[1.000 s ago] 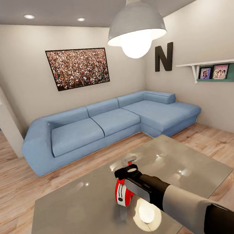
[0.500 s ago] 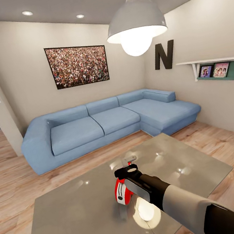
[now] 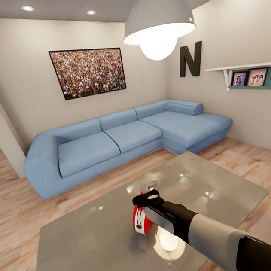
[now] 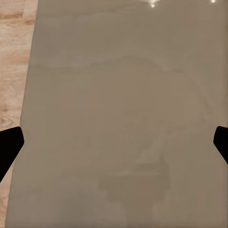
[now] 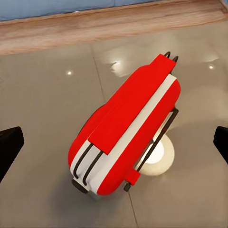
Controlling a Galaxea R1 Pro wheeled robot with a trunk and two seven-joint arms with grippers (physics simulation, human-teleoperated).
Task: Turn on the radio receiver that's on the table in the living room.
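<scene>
At the lower right of the head view, the right arm [image 3: 201, 230] is stretched forward over the table [image 3: 83, 247], and the right gripper [image 3: 147, 197] is held just above the radio [image 3: 141, 221], which lies a little below the middle of the frame on the glossy grey top. The hand is probably placed there so that a switch on the radio can be pressed from above, though whether it touches the radio cannot be told. In the right wrist view the radio [image 5: 126, 130] is seen lying on the table [image 5: 47, 118] between the two dark fingertips [image 5: 9, 147], which stand at the far edges of the frame, well apart and clasping nothing, so the right gripper is judged to be released. In the left wrist view only bare table top [image 4: 118, 95] is looked down on between the left fingertips [image 4: 9, 147], which are likewise spread wide and empty; the left hand is apparently kept aside so that the work is left to the right arm. Beyond the table, the wood floor [image 3: 15, 205] and the blue sofa [image 3: 110, 143] are seen across the middle of the frame, with the crowd picture [image 3: 87, 71] at the upper left, the lamp [image 3: 157, 17] at the top and the letter N [image 3: 190, 60] at the upper right. Compared with a second ago, the whole scene is shifted slightly upward and the ceiling is shown less, so the camera is judged to have moved; the arm and radio are kept in much the same relation.
</scene>
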